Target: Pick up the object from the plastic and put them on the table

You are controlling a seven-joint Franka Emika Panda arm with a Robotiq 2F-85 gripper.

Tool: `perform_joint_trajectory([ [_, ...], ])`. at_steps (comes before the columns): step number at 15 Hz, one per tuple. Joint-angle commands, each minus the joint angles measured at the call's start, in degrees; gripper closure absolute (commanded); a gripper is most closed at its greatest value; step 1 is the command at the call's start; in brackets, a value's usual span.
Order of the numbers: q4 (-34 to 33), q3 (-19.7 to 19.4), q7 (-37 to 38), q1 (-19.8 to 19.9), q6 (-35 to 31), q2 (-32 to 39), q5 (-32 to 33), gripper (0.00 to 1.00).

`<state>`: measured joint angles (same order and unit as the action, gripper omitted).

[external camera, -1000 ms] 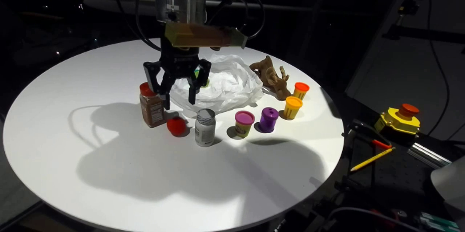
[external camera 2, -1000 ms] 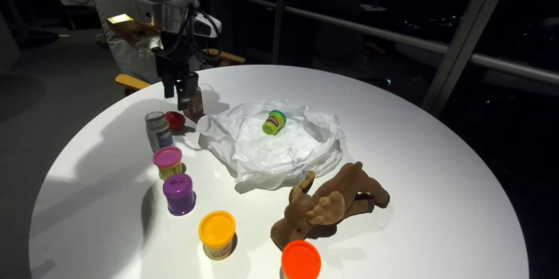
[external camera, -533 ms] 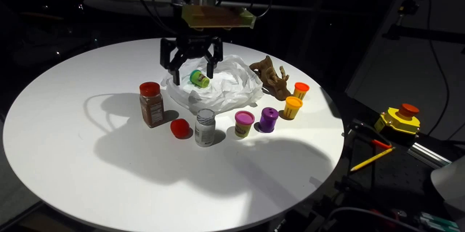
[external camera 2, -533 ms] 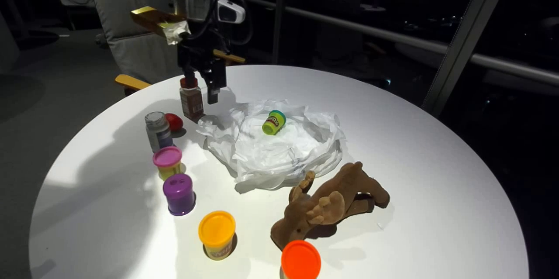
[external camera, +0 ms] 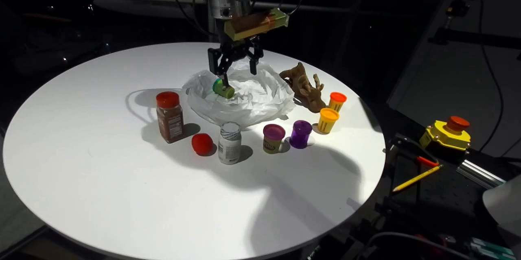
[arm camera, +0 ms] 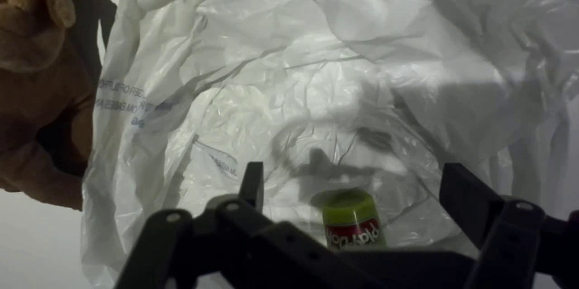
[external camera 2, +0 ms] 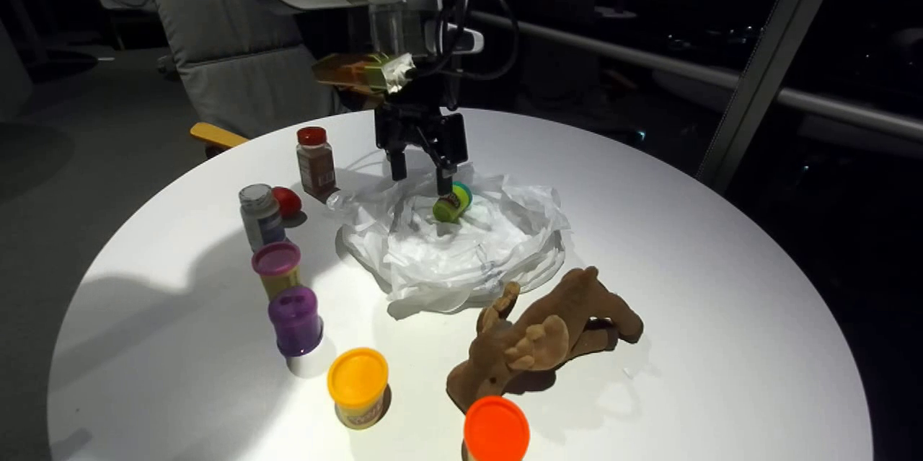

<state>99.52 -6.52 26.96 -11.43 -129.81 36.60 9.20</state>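
Yellow-green tub (arm camera: 352, 219) and crinkled white film (arm camera: 289, 49) are lying below the hand (arm camera: 353, 185). In the wrist view the tub, on its side on the film, is appearing midway between the two fingers (arm camera: 470, 201), which are standing wide apart and gripping nothing. In both exterior views one fingertip (external camera 2: 444, 183) is overlapping the tub; whether it is touching, the views are not settling.

Most likely the tub will be handling as a light, fairly stiff thing, its smooth wall being slightly slippery and its round side being prone to rolling. Film this soft should be giving way underneath and could be getting pinched too, so the better hold is probably sitting across the wall's middle, short of the teal lid (external camera 2: 467, 194).

Its long axis is running crosswise to the line between the fingers, so a closing hand should be meeting the curved sides. The base is pointing out ahead of the hand; the lid is lying back behind the hand's own linkage, hidden in the wrist view.
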Motion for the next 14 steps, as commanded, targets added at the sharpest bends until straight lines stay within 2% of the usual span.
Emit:
perform_joint_trajectory([
  [1, -10.7, -0.5, -0.8, 0.5, 2.6, 8.0, 1.1, 0.00],
  [8, -22.4, -0.7, -1.6, 1.5, 6.0, 16.1, 0.0, 0.00],
  [9, -23.8, -0.6, -1.8, 1.8, 6.6, 17.0, -0.1, 0.25],
  [10, -24.7, -0.5, -2.0, 1.9, 7.0, 17.5, -0.1, 0.27],
  [11, -25.7, -0.5, -2.2, 1.9, 7.6, 18.1, 0.0, 0.33],
  [14, -28.1, -0.4, -2.7, 2.1, 8.7, 19.7, -0.1, 0.58],
])
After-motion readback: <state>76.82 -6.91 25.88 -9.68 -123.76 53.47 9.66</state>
